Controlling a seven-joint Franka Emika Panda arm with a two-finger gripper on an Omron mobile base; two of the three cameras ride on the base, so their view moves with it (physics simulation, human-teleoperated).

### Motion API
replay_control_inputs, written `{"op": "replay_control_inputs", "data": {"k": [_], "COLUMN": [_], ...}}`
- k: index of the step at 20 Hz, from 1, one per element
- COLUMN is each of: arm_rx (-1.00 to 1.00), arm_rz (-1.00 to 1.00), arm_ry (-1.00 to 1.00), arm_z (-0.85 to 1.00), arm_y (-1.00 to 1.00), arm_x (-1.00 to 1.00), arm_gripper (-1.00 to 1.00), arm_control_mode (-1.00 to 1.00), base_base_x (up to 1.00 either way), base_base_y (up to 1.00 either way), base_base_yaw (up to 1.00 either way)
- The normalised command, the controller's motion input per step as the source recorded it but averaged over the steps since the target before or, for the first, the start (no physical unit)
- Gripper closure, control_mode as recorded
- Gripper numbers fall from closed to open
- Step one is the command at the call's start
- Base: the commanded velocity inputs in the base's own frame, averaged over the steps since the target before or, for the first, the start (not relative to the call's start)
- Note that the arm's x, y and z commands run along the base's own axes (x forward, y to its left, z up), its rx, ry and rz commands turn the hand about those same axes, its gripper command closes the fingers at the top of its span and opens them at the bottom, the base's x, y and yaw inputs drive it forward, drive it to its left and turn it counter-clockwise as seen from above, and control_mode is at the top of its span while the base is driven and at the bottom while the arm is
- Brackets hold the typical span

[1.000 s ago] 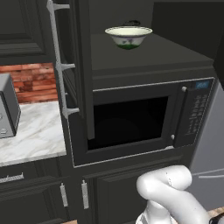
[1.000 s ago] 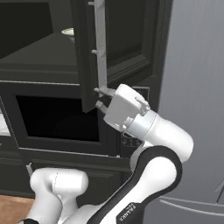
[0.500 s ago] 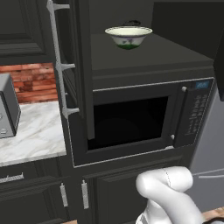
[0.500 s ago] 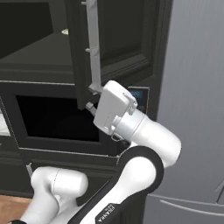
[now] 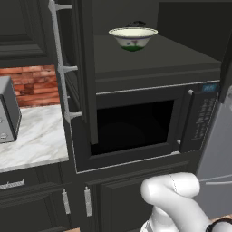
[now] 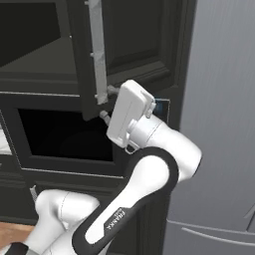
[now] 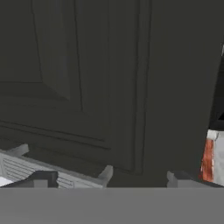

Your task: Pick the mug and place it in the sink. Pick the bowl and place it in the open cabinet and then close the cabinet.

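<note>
step: pale cream-white bowl (image 5: 132, 37) sits on tall dark charcoal cabinet (image 5: 154, 68) shelf; door closing in hand
gripper (image 6: 105, 103): released, jaws wide, against panelled door (image 6: 134, 40) just beside silver bar handle (image 6: 98, 47)
next: push door shut

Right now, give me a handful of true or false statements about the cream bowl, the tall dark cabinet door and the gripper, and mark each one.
1. The pale cream bowl with a green pattern sits on the shelf inside the tall dark charcoal cabinet. True.
2. The cabinet's panelled door is fully shut. False: it stands open, edge-on in the left base view.
3. The gripper is shut on the bowl. False: its jaws are open, empty, and the bowl sits alone on the shelf.
4. The gripper is right at the lower end of the long silver bar handle. True.
5. A black built-in microwave sits below the bowl's shelf. True.
6. The bowl lies upside down. False: it stands upright on its foot.
</note>
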Motion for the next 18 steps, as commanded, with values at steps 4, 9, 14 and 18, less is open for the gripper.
{"op": "replay_control_inputs", "data": {"k": [4, 9, 14, 18], "arm_rx": [0.00, 0.00, 0.00, 0.00], "arm_rz": [0.00, 0.00, -0.01, -0.05], "arm_ry": [0.20, 0.19, 0.23, 0.23], "arm_z": [0.00, 0.00, 0.00, 0.00], "arm_y": [0.00, 0.00, 0.00, 0.00], "arm_x": [0.66, 0.52, 0.41, 0.37], "arm_gripper": [-1.00, -1.00, -1.00, -1.00], "arm_control_mode": [-1.00, -1.00, -1.00, -1.00], "base_base_x": [0.00, 0.00, 0.00, 0.00], "base_base_y": [0.00, 0.00, 0.00, 0.00], "base_base_yaw": [0.00, 0.00, 0.00, 0.00]}}
